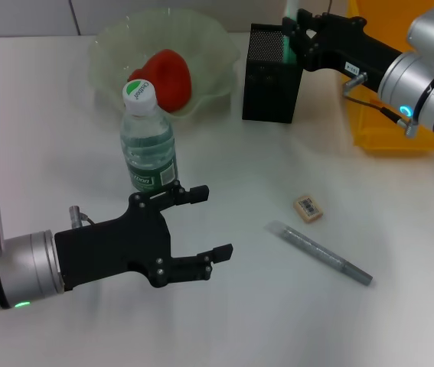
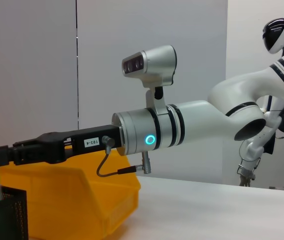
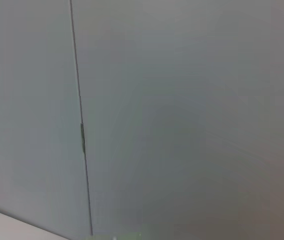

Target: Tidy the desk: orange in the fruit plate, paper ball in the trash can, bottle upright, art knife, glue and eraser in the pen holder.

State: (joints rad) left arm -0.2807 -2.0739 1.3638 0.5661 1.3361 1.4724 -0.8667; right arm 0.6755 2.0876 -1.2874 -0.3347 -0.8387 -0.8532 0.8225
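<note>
Right claw [image 1: 292, 37] gripped a pale-green stick over black mesh pen holder [image 1: 270, 76]; left claw [image 1: 201, 229] gaped beside upright bottle [image 1: 148, 145].

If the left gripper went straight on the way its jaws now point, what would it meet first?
Probably the art knife: the left gripper, jaws open, points across the table toward it. The gripper's height is unclear, so it might pass above.

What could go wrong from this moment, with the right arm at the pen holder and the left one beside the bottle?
The right gripper holds a green-white stick over the pen holder; released off-centre, it may catch the rim or tip the holder. The open left gripper sits close to the upright bottle and could knock it over. The eraser and grey knife lie close together, so picking one may push the other.
</note>
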